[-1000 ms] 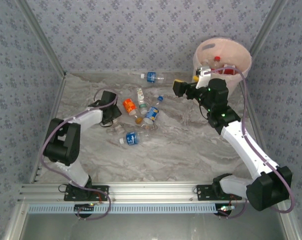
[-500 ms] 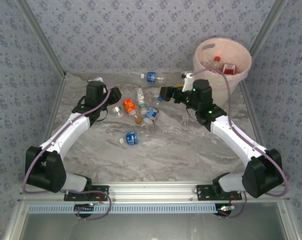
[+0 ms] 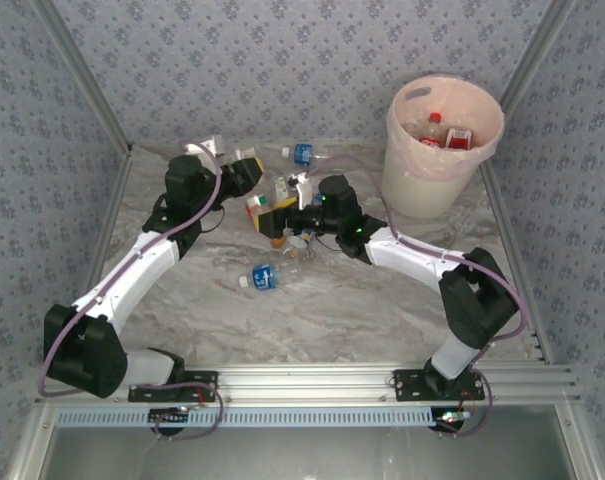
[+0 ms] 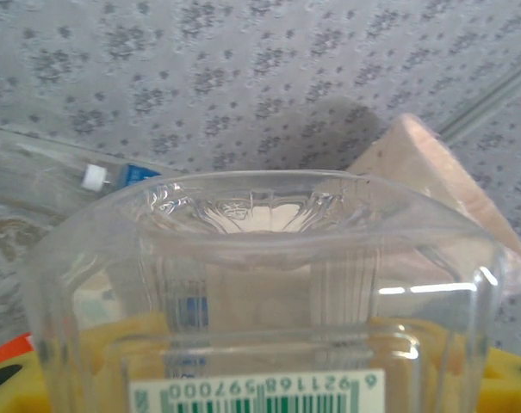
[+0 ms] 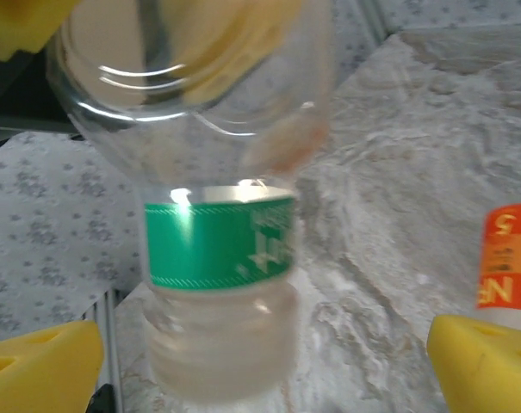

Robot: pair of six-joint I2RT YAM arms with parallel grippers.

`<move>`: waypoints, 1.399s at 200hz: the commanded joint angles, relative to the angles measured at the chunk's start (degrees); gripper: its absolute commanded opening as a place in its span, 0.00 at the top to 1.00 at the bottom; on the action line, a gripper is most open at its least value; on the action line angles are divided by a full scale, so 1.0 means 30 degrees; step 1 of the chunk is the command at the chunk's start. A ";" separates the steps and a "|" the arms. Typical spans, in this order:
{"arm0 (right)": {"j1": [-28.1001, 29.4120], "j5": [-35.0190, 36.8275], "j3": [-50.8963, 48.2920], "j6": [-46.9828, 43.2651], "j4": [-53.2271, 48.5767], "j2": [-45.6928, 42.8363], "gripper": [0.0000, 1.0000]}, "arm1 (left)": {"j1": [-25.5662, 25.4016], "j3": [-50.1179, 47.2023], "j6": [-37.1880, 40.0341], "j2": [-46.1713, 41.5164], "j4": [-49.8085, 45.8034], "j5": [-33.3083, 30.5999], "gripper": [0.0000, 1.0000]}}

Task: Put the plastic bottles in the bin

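L arm: forearm stretched from the near-left toward the back of the marble table [image 3: 382,300], wrist bent so the L gripper [image 3: 240,172] points right. It's clamped on a clear bottle [image 4: 260,284]. The bottle's bottom end faces the wrist cam, barcode sticker showing, with yellow L pads [image 4: 10,379] at both lower corners.

R arm: elbow folded up near its base, forearm reaching left across mid-table. R gripper [image 3: 270,213] points left into the bottle cluster, near the L gripper. Jaws are spread wide. A green-label bottle [image 5: 221,241] sits between the yellow R pads [image 5: 40,366] w/ a gap each side, not touched. An orange-label bottle [image 5: 505,258] is just above the right-hand pad in that view.

Counts:
- Bin [image 3: 427,185] x1: back-right corner, upright, pink liner.
- Inside the bin: 2 bottles seen, a red-cap bottle [image 3: 434,122] and a red-label bottle [image 3: 459,138].
- Lying on the table, top view: back blue-label bottle [image 3: 303,153] by the wall and front blue-label bottle [image 3: 264,276], well apart.
- Around the R gripper: a few more, partly under the arm, exact no. can't tell.
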 commanded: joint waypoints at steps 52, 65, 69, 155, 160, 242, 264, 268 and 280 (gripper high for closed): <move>0.0184 -0.0097 0.1780 0.0785 0.2400 0.1337 0.25 | -0.0598 -0.0401 -0.0586 0.0104 0.2375 0.1875 0.44; 0.0175 0.0029 0.1809 0.0773 0.2264 0.1297 0.32 | -0.0678 -0.0411 -0.0528 0.0177 0.2428 0.2023 0.44; 0.0152 0.0075 0.1809 0.0788 0.2155 0.1287 0.34 | -0.0700 -0.0411 -0.0491 0.0181 0.2459 0.2078 0.44; -0.0775 0.1705 -0.0347 0.1093 0.0576 -0.0546 0.63 | -0.0793 0.0421 -0.0132 -0.0146 0.1351 0.4082 0.02; -0.0889 0.1801 -0.0607 0.1083 0.0327 -0.0781 0.64 | -0.0792 0.0422 -0.0168 -0.0295 0.1425 0.4220 0.02; -0.2883 0.4547 -0.1852 -0.2133 -0.5193 -0.4596 0.64 | -0.0598 -0.1652 -0.1834 -0.4057 -0.0794 -0.4557 0.02; -0.3625 0.5070 -0.1034 -0.3065 -0.6566 -0.5190 0.64 | -0.0255 -0.3155 -0.2550 -0.5088 -0.0338 -0.6439 0.02; -0.3747 0.5153 -0.0895 -0.3277 -0.6726 -0.5300 0.64 | -0.0210 -0.3334 -0.2630 -0.5235 -0.0413 -0.6742 0.02; -0.4166 0.5789 -0.0363 -0.3836 -0.7078 -0.5579 0.64 | -0.0067 -0.3712 -0.2819 -0.5594 -0.0865 -0.7659 0.02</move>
